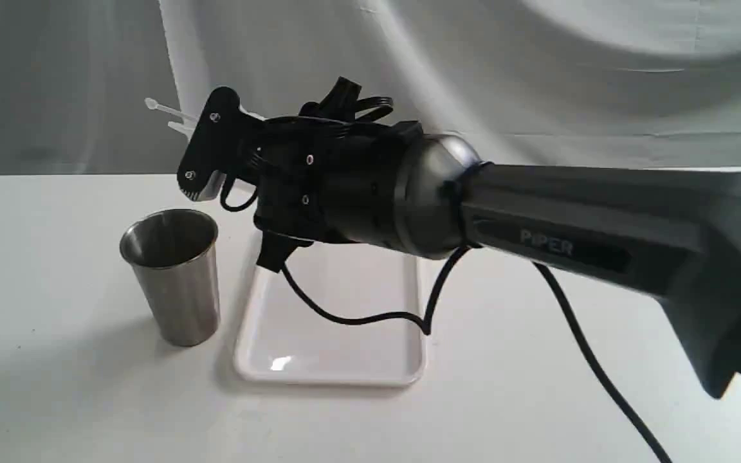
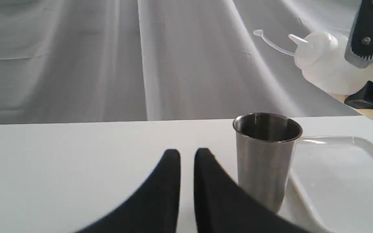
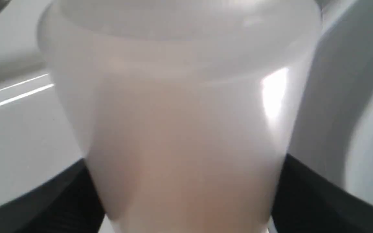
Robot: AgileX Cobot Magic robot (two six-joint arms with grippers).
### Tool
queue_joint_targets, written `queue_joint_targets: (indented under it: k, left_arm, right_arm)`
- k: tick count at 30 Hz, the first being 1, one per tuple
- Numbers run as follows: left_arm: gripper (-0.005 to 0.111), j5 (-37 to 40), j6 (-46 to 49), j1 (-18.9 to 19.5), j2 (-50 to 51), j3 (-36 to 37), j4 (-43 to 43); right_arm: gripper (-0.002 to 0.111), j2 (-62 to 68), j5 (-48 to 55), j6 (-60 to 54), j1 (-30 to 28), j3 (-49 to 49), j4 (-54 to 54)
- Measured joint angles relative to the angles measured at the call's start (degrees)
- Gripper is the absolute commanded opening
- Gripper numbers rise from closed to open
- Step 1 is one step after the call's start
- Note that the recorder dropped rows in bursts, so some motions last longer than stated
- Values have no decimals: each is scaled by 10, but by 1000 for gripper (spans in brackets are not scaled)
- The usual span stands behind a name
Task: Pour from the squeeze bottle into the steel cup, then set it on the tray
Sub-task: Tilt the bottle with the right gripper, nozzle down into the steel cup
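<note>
1. Right gripper (image 3: 186,207) clamps the tilted squeeze bottle (image 2: 325,61) aloft toward the tabletop's far edge; centre its nozzle (image 2: 298,39) over the steel cup (image 1: 174,276) before tipping steeply.
2. Left gripper (image 2: 187,161): fingers nearly together, empty.

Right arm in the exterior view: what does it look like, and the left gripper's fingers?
The right arm is a grey tapered link lettered PIPER, with a rounded dark-grey wrist housing and a black gripper body. Its visible finger is a flat black plate with two screws and a grey serrated tip. A black cable trails from it. The left gripper has two tapered matte-black fingers.
</note>
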Motion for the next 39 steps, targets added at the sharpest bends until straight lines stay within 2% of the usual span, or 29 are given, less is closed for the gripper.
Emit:
queue_joint_targets:
  k: [39]
  left_arm:
    - [8, 0, 0, 0, 0, 0, 0]
  right_arm:
    - [47, 38, 14, -101, 7, 0, -83]
